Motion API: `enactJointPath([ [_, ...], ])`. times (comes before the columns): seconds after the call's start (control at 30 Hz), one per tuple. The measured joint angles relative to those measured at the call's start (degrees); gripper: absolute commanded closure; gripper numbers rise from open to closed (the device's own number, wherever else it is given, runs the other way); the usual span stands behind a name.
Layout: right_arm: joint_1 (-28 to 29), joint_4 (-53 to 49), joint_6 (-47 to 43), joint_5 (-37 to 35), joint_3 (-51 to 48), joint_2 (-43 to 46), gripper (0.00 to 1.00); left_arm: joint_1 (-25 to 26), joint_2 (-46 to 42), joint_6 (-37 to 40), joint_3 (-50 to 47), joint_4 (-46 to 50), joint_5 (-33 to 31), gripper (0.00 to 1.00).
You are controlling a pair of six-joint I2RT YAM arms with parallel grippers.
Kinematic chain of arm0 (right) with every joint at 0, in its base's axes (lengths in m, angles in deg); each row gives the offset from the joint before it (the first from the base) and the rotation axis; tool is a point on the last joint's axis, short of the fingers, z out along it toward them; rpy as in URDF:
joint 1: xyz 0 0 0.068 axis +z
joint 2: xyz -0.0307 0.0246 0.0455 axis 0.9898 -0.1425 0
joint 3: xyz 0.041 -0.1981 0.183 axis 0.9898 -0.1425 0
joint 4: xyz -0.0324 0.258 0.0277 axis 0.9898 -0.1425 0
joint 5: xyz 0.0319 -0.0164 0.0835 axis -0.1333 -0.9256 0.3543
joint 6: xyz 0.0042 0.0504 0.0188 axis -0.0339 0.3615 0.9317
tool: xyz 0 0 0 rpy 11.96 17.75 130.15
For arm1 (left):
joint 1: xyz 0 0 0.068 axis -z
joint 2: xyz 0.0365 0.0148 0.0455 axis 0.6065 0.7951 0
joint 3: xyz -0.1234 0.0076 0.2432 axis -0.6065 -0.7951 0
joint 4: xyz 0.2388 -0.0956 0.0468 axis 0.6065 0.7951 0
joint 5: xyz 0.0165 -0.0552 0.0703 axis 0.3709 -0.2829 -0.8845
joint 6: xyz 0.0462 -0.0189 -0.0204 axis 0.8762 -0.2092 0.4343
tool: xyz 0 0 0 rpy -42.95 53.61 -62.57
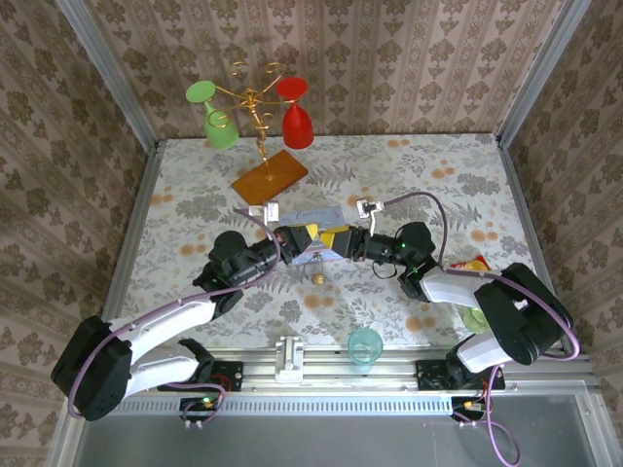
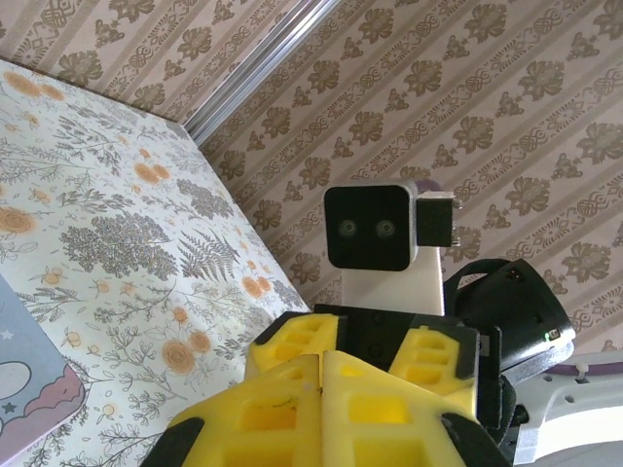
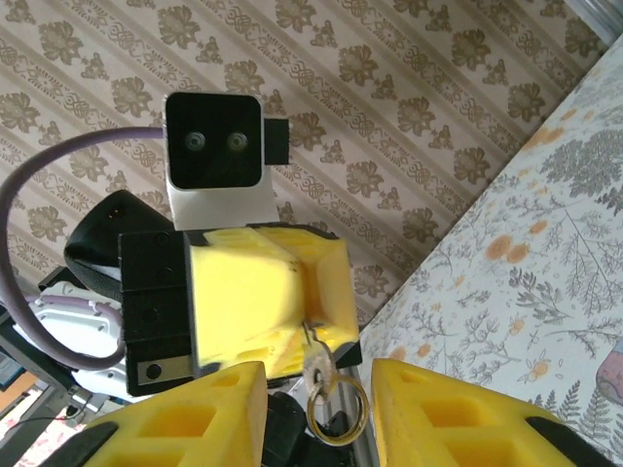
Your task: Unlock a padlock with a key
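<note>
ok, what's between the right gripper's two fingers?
A small metal ring, dangling from the left gripper's shut yellow fingertips, hangs in that gap. The right wrist view shows it.

**Free room:** floral-cloth table [image 1: 428,175], bare across the upper right and left middle of the top frame.

**Obstructions:**
- 1 gold wire glass stand [image 1: 255,122] on an amber board, upper centre.
- 1 pastel tin box [image 1: 321,211], centre, under the 2 yellow-fingered grippers, left gripper [image 1: 311,236] and right gripper [image 1: 328,240], tip to tip.
- 1 thin brass key [image 3: 316,368] with ring, pinched by the left, hanging between the right's parted fingers.
- 1 small brass-gold padlock [image 1: 318,279], just below.
- 1 teal glass cup [image 1: 365,344], bottom centre.
- 1 red-yellow packet [image 1: 474,263], right.
- Wallpapered walls [image 1: 389,58] close 3 sides.
</note>
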Motion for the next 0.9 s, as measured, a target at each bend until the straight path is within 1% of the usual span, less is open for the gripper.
enactJointPath([
  [0.07, 0.15, -0.02, 0.17, 0.00, 0.00, -0.44, 0.71, 0.00, 0.00, 0.00, 0.00, -0.02, 0.00, 1.00],
  [0.27, 0.20, 0.44, 0.33, -0.04, 0.00, -0.52, 0.77, 0.00, 0.07, 0.02, 0.00, -0.04, 0.04, 1.00],
  [0.47, 0.20, 1.05, 0.33, -0.07, 0.00, -0.52, 0.78, 0.00, 0.33, 0.02, -0.31, -0.83, 0.04, 1.00],
  [0.63, 0.20, 1.07, 0.33, -0.24, 0.00, -0.52, 0.83, 0.00, 0.76, 0.00, -0.48, -1.57, 0.07, 1.00],
  [0.8, 0.17, 1.07, 0.50, -0.48, 0.00, -0.52, 0.90, 0.00, 1.20, 0.00, -0.59, -2.54, 0.09, 1.00],
  [0.87, 0.17, 1.01, 0.46, -0.48, 0.00, -0.48, 0.96, 0.00, 1.20, -0.02, -0.92, -2.97, 0.02, 1.00],
  [0.9, 0.17, 0.92, 0.52, -0.52, 0.00, -0.48, 0.97, 0.00, 1.20, -0.02, -1.14, -3.30, 0.02, 1.00],
])
